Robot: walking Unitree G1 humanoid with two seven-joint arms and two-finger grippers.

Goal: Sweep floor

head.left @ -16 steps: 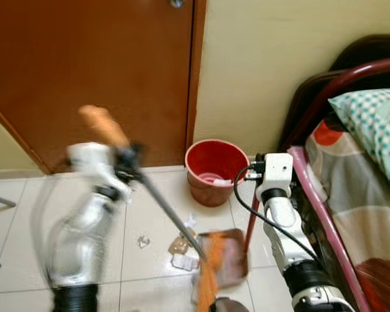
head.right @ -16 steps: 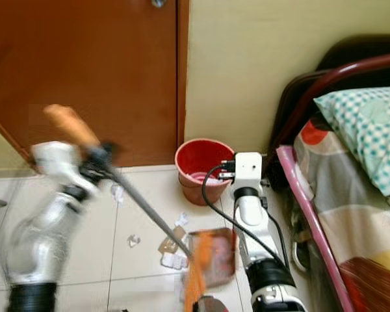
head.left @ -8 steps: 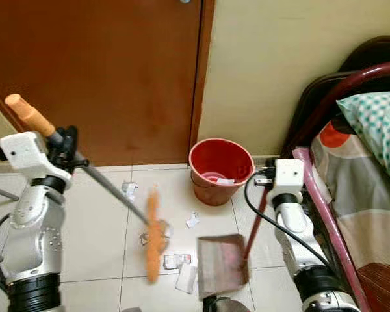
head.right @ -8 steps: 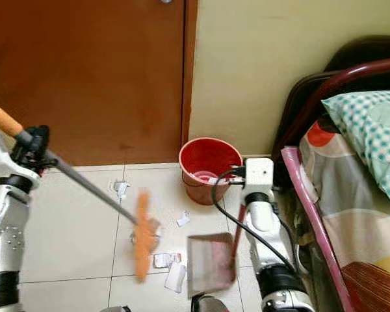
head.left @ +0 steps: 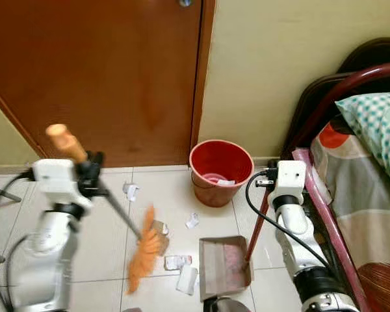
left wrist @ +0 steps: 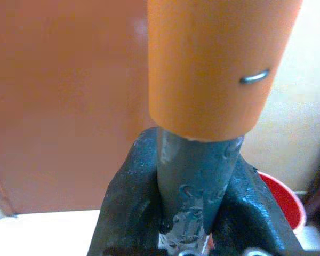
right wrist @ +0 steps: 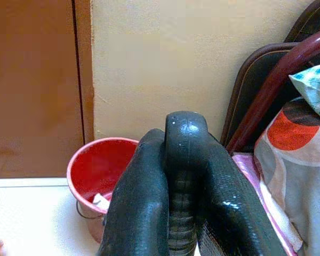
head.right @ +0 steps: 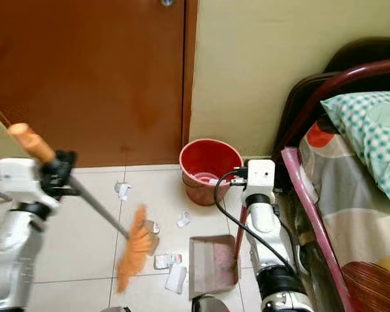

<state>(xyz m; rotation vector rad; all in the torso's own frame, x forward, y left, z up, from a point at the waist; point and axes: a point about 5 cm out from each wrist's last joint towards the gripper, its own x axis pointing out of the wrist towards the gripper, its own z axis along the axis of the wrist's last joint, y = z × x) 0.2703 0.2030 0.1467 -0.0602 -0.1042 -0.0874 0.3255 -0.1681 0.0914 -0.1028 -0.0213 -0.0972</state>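
Broom (head.left: 127,221) in my left gripper (left wrist: 194,213), dustpan (head.left: 225,266) in my right gripper (right wrist: 173,202), on the tiled floor (head.left: 84,260) of a bedroom. My left fingers (left wrist: 122,213) are pressed together around the broom's grey shaft, just below its orange grip (left wrist: 218,64); the shaft slants down from my raised left arm toward the middle of the floor, where the blurred orange bristles (head.left: 143,250) meet the tiles. My right fingers (right wrist: 141,208) are clamped on the black top end of the dustpan's red handle (head.left: 257,224), which stands nearly upright beside the bed frame (head.left: 325,214), with the pan flat on the tiles at its foot, its open mouth turned toward the broom.

Scraps of white paper (head.left: 182,273) lie between the bristles and the pan, some just beside the pan's edge; one more scrap (head.left: 130,190) sits nearer the door, well apart from the rest. A red bucket (head.left: 220,170) stands against the cream wall (head.left: 266,71) next to the brown wooden door (head.left: 97,71), a few pieces of litter inside it. To my right the bed carries a patterned sheet (head.left: 357,188) and a checked pillow (head.left: 377,117).
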